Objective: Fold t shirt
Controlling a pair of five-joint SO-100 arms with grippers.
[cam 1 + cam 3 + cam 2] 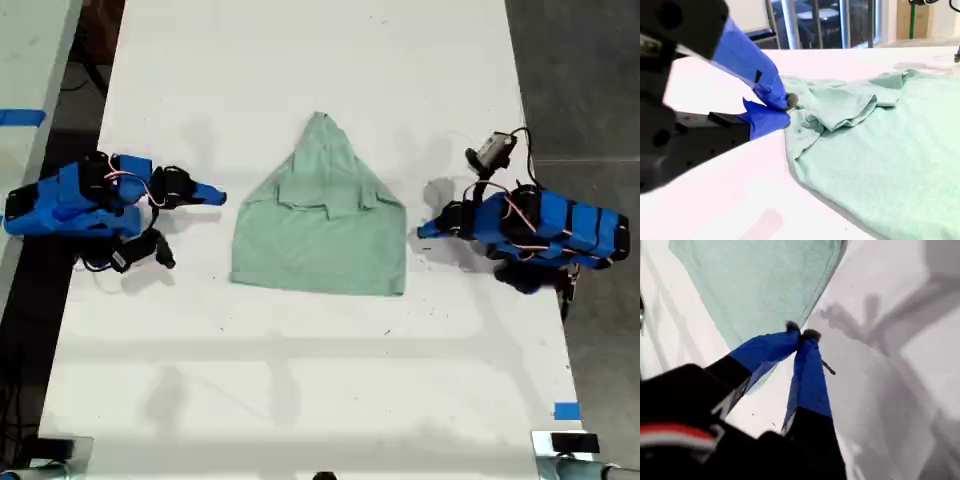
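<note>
Both wrist views cut off the t shirt [322,225], and neither shows whether my claw tips touch the cloth. My first gripper [802,334] has its claw pinched fully together on nothing, tips at the shirt's hem edge. My second gripper [788,103] is likewise closed and empty beside a rumpled fold. In the exterior view the soft, matte, mint-green shirt lies mid-bench [300,380], sleeves folded inward, tapering toward 12 o'clock, with my first claw at its 3 o'clock and my second at 9.
</note>
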